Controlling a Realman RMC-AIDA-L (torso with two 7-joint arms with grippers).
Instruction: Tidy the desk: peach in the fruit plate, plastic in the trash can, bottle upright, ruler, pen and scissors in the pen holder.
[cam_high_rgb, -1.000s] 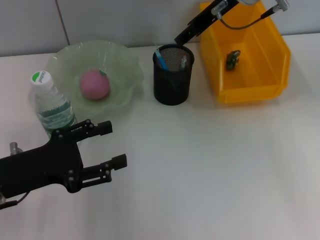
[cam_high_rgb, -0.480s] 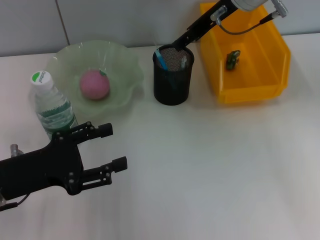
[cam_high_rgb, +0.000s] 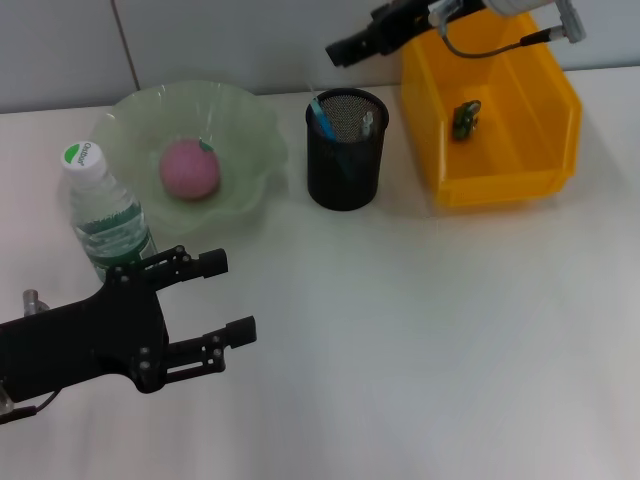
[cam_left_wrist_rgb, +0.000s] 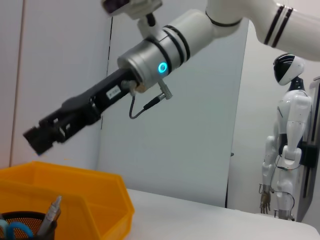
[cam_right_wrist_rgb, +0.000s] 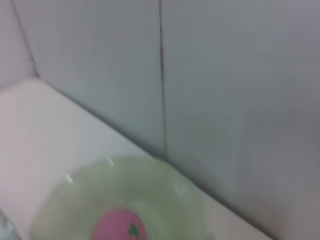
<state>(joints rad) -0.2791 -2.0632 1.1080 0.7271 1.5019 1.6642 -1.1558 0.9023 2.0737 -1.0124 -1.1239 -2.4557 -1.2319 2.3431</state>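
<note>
The pink peach (cam_high_rgb: 190, 168) lies in the pale-green fruit plate (cam_high_rgb: 130, 112) at the back left, and both show in the right wrist view as peach (cam_right_wrist_rgb: 120, 228) and fruit plate (cam_right_wrist_rgb: 160, 195). In front of the plate the bottle (cam_high_rgb: 100, 212) stands upright. The black mesh pen holder (cam_high_rgb: 345, 160) holds the blue-handled scissors (cam_high_rgb: 318, 112) and the grey pen (cam_high_rgb: 367, 122). The ruler cannot be made out. The plastic (cam_high_rgb: 464, 118) rests inside the yellow trash can (cam_high_rgb: 500, 185). My right gripper (cam_high_rgb: 342, 50) hangs high behind the holder. My left gripper (cam_high_rgb: 230, 295) is open, well above the table at the front left.
The left wrist view shows the right gripper (cam_left_wrist_rgb: 39, 140) in the air over the trash can (cam_left_wrist_rgb: 85, 200) and pen holder (cam_left_wrist_rgb: 22, 222). A white humanoid robot (cam_left_wrist_rgb: 287, 145) stands far behind the desk (cam_high_rgb: 420, 330). A grey wall closes the back.
The right gripper dipped to the pen holder's rim, then rose up and back away from it. The left arm barely moved.
</note>
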